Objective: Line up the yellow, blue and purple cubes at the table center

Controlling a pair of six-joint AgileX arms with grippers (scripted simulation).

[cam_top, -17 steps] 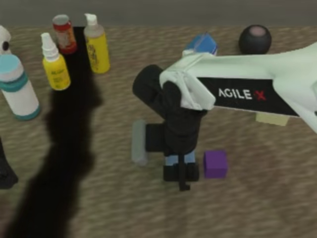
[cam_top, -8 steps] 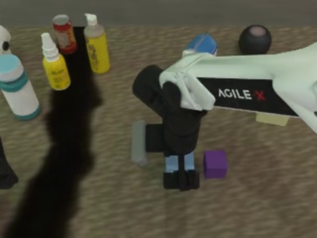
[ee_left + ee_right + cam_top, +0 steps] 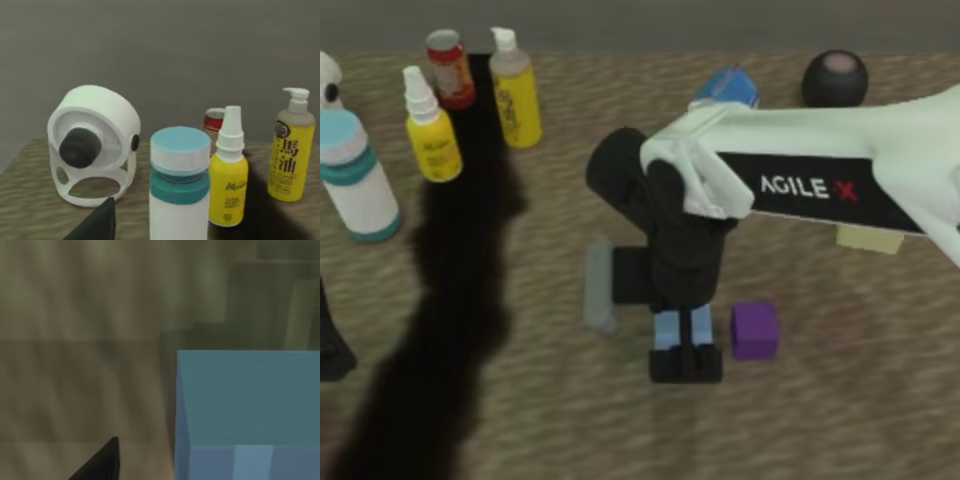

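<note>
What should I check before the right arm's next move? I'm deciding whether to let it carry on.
1. Right gripper over the blue cube: ok, fingers straddle it in the top view.
2. Fingers shut on the cube: cannot tell.
3. Blue cube beside the purple cube: ok, a small gap shows between them.
4. Yellow cube in the line: not ok, it sits apart under the right arm, mostly hidden.
5. Left gripper out of the way: ok, parked at the table's left edge.

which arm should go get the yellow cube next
Right, probably. The yellow cube sits on the table's right side, under the right arm, whose tool is at the blue cube. The left arm sits at the far left edge.
</note>
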